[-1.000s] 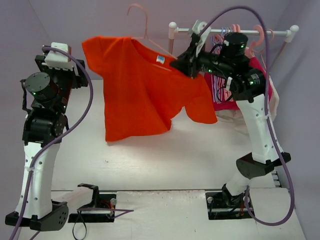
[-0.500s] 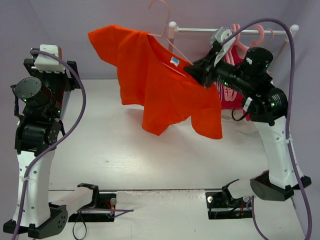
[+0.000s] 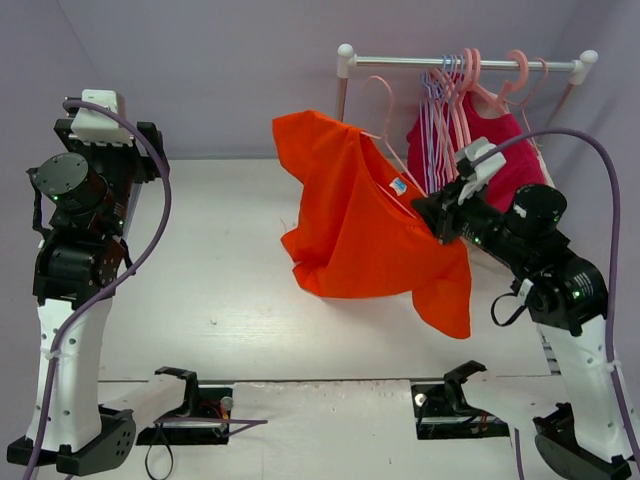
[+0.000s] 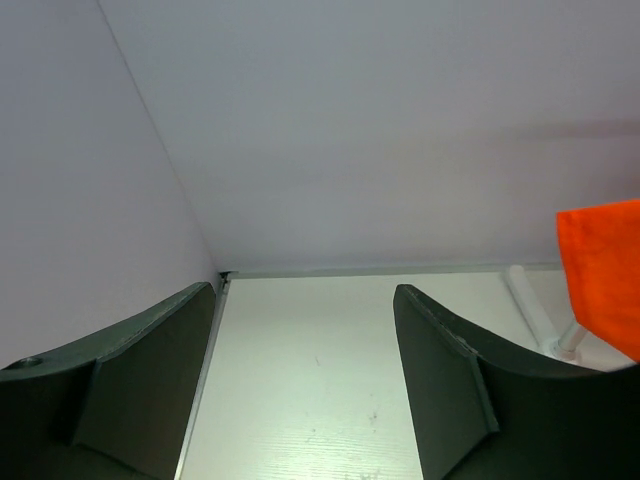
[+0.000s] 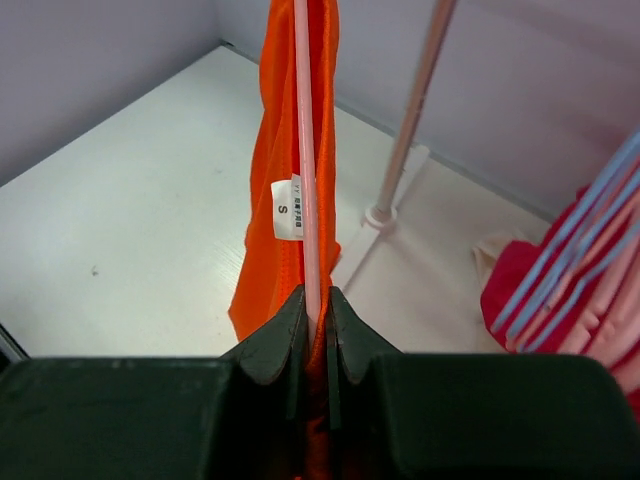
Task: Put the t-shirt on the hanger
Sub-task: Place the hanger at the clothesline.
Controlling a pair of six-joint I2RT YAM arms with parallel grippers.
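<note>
1. Right gripper [image 5: 315, 305] is clenched on the hanger [image 5: 303, 130], pinching its thin pink bar, with orange cloth bunched at the jaws.
2. The t-shirt [image 3: 365, 225] drapes from that hanger, held in the air above the table [image 3: 220, 290] and just beside the rail [image 3: 400, 61] (its white neck label [image 5: 288, 208] faces the wrist camera).
3. Left gripper [image 4: 303, 300] is spread wide and grasps nothing, well apart at the left.
4. A magenta shirt [image 3: 500, 140] hangs on the rail.
</note>
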